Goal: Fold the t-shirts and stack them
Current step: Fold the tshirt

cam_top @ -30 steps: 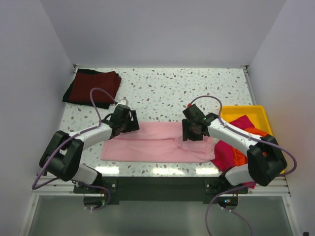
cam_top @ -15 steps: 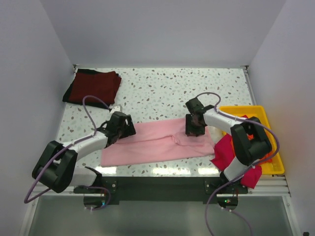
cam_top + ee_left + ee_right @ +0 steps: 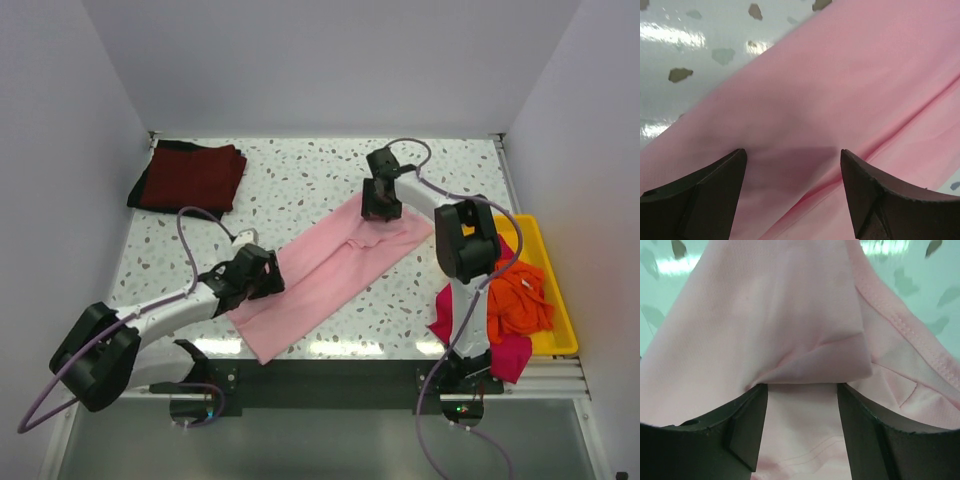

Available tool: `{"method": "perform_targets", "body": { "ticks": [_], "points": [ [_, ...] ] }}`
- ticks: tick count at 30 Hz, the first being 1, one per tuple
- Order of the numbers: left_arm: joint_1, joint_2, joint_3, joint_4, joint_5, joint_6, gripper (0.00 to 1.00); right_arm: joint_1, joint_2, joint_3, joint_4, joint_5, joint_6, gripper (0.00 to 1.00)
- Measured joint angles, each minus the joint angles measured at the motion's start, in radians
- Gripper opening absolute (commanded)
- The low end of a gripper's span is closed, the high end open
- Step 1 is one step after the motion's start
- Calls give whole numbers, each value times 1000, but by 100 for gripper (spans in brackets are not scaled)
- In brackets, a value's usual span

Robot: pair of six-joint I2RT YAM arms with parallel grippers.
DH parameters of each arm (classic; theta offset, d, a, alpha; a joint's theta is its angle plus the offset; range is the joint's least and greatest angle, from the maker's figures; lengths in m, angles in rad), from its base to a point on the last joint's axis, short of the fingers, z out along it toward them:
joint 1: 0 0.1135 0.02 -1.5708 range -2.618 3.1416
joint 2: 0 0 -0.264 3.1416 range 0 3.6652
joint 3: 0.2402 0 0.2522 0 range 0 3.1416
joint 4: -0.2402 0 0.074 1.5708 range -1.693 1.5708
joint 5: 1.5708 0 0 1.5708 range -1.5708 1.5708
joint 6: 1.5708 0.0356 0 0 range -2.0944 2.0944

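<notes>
Pink cloth, one long t-shirt, lies slanted across the table. The left tool is spread wide over it, holding nothing. The right tool straddles a fold at its far end. One maroon shirt lies folded far left.

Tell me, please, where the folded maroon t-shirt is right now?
In the top view, the maroon t-shirt lies folded at the table's far left corner, apart from the pink t-shirt.

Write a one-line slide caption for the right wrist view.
Right gripper straddling a raised fold of the pale pink t-shirt on the speckled table.
</notes>
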Motion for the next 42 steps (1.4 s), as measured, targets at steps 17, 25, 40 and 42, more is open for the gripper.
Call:
{"method": "perform_targets", "body": {
  "ticks": [17,25,40,42],
  "points": [
    [-151,-207,46,-159,0,-11,84,-32,-67,153,-58,-97,-85,85],
    [-151,-91,63,-111,51,107,84,-24,-376,-198,14,-223,-81,86],
    [-151,-55,0,8,160,210,95,-15,-386,-401,195,-332,-32,86],
    [-151,-54,-15,23,168,211,95,-15,-362,-401,209,-332,-27,86]
  ]
}}
